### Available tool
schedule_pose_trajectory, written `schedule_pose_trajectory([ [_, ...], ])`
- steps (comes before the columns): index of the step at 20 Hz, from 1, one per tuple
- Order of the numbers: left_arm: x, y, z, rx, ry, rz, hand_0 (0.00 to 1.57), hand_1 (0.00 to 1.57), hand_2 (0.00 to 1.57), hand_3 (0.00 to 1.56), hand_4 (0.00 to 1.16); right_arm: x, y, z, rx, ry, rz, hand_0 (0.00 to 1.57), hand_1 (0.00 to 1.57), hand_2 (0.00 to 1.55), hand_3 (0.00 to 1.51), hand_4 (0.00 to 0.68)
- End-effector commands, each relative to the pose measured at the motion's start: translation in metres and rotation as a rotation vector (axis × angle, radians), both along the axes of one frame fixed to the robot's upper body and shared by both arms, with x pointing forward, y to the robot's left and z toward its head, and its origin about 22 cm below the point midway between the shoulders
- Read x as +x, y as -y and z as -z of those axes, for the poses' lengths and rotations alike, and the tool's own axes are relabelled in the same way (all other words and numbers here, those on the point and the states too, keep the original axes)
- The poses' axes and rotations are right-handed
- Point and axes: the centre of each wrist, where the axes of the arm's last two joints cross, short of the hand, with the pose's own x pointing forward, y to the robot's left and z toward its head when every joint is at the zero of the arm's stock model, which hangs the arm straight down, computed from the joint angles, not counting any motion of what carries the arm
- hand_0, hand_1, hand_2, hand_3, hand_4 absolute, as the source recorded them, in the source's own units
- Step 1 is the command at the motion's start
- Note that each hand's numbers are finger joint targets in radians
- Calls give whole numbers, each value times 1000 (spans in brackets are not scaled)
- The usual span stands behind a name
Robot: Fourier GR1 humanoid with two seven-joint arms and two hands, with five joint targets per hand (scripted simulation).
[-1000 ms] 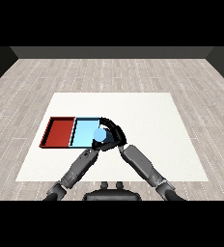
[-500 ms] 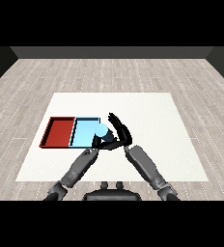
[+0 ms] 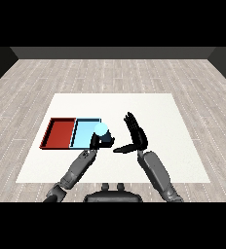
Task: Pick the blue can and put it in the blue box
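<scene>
I'm seeing the left hand [image 3: 96, 142] curling round the blue can [image 3: 101, 130] at the blue tray's [image 3: 84, 132] right edge, next to the red tray [image 3: 60, 133]. My right hand [image 3: 135, 136] is hanging just beside with fingers spread straight.

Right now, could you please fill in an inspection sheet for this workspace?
Surface: white table, bare around the trays.
Job's things: blue can at the blue tray's right edge.
Clutter: red tray beside the blue tray, holding nothing.
Hands: left hand curled round the can; right hand open, apart from it.
Cables: nothing seen.
Surroundings: wood-plank floor, dark wall behind.
</scene>
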Motion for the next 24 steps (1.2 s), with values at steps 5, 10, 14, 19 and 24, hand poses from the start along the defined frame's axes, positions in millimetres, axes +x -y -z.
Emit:
schedule_pose_trajectory([
  [5,7,-22,-12,68,18,-68,1571,1571,1571,1492,1131,-23,65,-9,104,60,131,0,0,0,0,0],
  [10,24,-49,-11,162,-50,-156,1571,1571,1571,1503,1134,-19,92,6,86,54,251,0,0,0,0,0],
  [14,37,-125,-9,142,-163,-271,1571,1571,1571,1496,1120,-44,102,-8,74,35,253,0,0,0,0,0],
  [19,45,-151,6,193,-312,-352,1571,1571,1571,1506,1089,-38,103,2,59,20,282,0,0,0,0,0],
  [24,65,-182,-7,289,-415,-426,1571,1571,1571,1486,1051,-35,112,7,45,11,284,0,0,0,0,0],
])
